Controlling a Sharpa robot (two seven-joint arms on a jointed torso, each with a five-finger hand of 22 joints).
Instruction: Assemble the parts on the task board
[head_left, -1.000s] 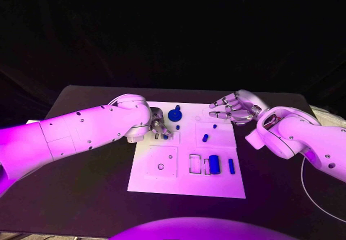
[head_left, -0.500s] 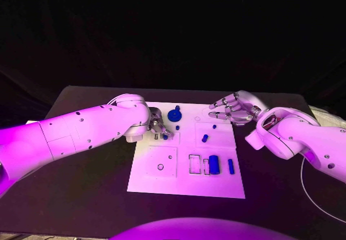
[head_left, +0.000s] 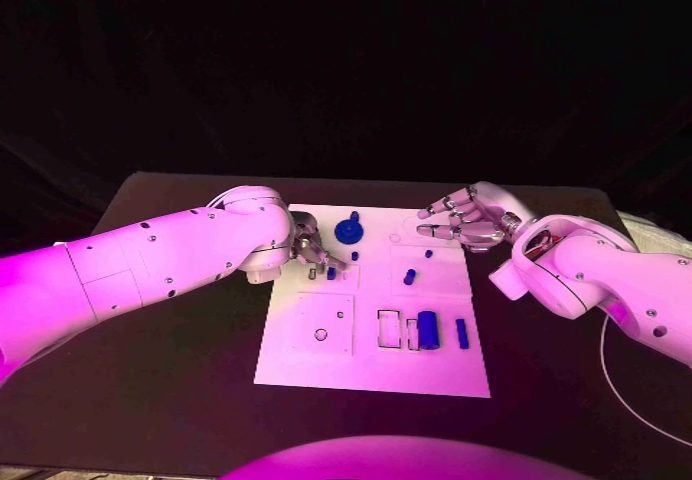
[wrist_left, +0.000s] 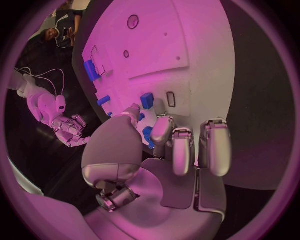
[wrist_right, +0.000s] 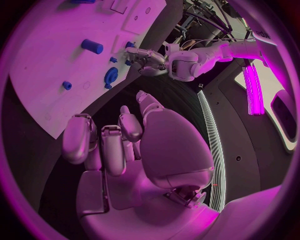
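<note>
Working at the upper left of the board (head_left: 372, 370), the left hand (head_left: 312, 252) is pulling slightly toward the left edge of the head view compared with a second ago, its arm sitting a little higher and further left. Its fingertips are hovering by a small blue part (head_left: 330, 272) just beside them. The gear (head_left: 349, 230), the peg (head_left: 410, 276), the cylinder (head_left: 428, 328) and the slim bar (head_left: 463, 333) are lying where they were. The right hand (head_left: 466, 217) is waiting at the board's upper right edge as before, fingers apart and loosely curled, holding nothing.

In the left wrist view, the left hand (wrist_left: 156, 150) is reaching over the board (wrist_left: 187, 60) with its fingers bent down and a thumb stretched toward a blue block (wrist_left: 147, 100) at centre frame. Another blue piece (wrist_left: 149, 135) is showing between thumb and fingers, but I cannot tell whether it is being pinched or merely lying beneath.

In the right wrist view, the right hand (wrist_right: 125, 145) is curling loosely with nothing in it, the board (wrist_right: 56, 75) at upper left.

The small shift suggests fine positioning is going on; no part looks newly seated.
</note>
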